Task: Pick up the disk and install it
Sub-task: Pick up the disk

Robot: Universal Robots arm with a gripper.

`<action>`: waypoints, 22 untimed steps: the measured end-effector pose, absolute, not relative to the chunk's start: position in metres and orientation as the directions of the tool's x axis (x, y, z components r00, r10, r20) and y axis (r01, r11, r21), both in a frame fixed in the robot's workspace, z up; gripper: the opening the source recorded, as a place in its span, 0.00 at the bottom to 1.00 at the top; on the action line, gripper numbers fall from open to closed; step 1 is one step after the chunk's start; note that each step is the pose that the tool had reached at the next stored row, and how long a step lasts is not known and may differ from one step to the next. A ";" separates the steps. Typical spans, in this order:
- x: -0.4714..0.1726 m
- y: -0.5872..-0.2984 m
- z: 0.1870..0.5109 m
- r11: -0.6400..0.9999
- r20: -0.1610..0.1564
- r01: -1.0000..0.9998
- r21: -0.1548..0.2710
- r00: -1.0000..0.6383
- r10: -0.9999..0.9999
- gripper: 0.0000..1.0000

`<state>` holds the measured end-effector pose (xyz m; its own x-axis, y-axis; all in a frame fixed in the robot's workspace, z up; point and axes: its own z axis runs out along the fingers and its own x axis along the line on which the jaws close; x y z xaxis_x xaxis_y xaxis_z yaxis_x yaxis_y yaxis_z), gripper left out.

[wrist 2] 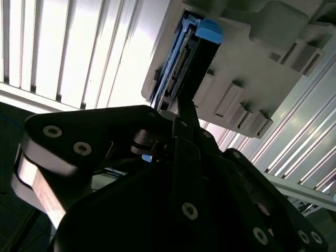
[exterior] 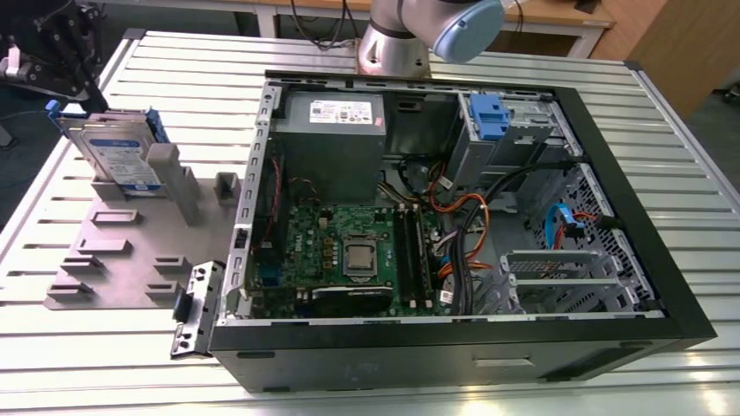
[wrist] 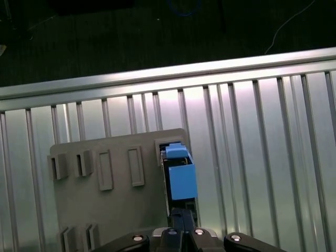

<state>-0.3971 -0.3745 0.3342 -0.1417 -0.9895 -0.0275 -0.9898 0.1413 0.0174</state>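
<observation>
1. Ribbed metal table [exterior: 647, 113] carries a grey holder [exterior: 127, 251], with an open case [exterior: 463, 338] beside it on the exterior view's right.
2. My disk [exterior: 116, 156] stands on edge in a slot along the holder's back edge in the exterior view. Its blue rails show above the holder.
3. My claw [wrist: 181, 212] looks pressed together and pinches nothing.
4. In both wrist views its tips sit at one end of the disk, in line with the thin edge. I cannot tell whether they touch it.
5. Risk, as I judge it: a claw pressed together cannot straddle the disk. A push from here would hit the disk's end, and could rock it in its slot or slide the holder.
6. Second risk: the disk is thin and upright, so an off-centre grip could twist it against the slot walls.
</observation>
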 end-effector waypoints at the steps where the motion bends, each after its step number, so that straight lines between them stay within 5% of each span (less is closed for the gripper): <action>1: -0.397 -0.375 0.334 0.141 -0.028 -0.990 0.017 -0.142 -0.990 0.11; 22: -0.397 -0.375 0.332 0.141 -0.027 -0.990 0.017 -0.142 -0.990 0.11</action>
<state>-0.3972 -0.3748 0.3318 -0.1417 -0.9895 -0.0274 -0.9898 0.1413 0.0174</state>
